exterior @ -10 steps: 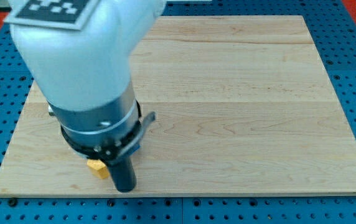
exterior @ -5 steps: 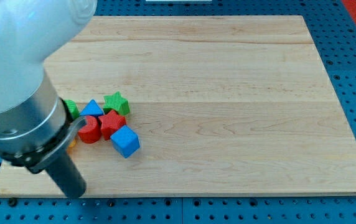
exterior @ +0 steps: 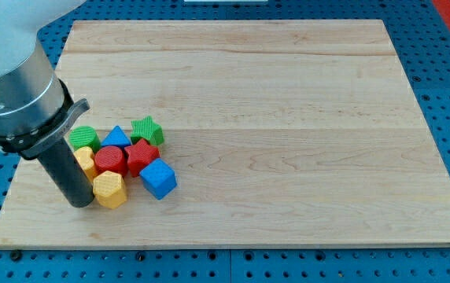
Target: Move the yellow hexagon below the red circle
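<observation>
my tip [exterior: 79, 203] sat touching the yellow hexagon's [exterior: 109, 189] left side | hexagon lay just below the red circle [exterior: 110, 160] on the table [exterior: 288, 118] | no fingers, nothing held | no readable writing

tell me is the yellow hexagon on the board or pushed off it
On the board: the yellow hexagon sits flat inside the board edge, right beside my tip.

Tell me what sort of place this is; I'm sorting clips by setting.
Likely a robotics lab bench: a wooden board lies on a blue perforated mounting plate, small coloured blocks cluster at the view's left, and my tip sits beside the yellow hexagon.
</observation>
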Action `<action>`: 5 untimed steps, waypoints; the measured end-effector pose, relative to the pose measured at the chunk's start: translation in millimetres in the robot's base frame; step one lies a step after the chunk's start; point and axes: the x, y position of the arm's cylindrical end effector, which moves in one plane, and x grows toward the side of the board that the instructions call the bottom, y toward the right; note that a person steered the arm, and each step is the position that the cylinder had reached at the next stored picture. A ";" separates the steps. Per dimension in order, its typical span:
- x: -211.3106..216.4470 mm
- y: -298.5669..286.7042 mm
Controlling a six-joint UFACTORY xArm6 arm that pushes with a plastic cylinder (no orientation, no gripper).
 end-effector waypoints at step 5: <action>27.9 55.6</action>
